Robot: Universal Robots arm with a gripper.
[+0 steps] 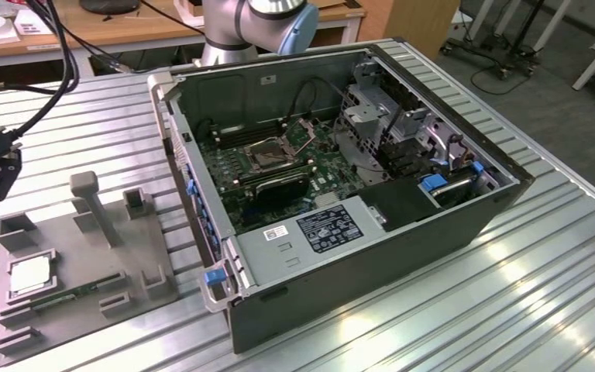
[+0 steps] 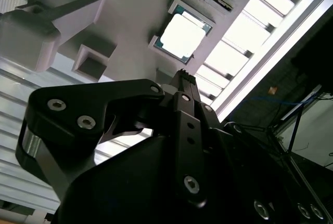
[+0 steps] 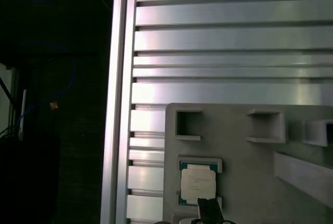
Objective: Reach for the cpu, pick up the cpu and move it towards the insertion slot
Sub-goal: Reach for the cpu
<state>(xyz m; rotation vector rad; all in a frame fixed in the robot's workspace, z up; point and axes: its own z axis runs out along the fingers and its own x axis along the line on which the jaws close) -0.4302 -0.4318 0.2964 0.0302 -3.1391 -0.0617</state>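
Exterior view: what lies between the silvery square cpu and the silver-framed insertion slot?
Grey plastic holder's upright posts, then the open computer case's side wall, exterior view.

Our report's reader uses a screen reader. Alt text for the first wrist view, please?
The cpu lies flat in a recess of a grey holder, silvery top up. The holder sits on a ribbed metal table, near its edge.

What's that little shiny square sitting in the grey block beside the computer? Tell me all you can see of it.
The cpu is a small, flat, square chip with a pale silvery metal top and a thin, darker greenish rim. Fine print marks its top. It lies flat, metal side up, seated in a shallow square recess of the grey holder, which rests on the ribbed metal table. The claw hovers near it without touching.
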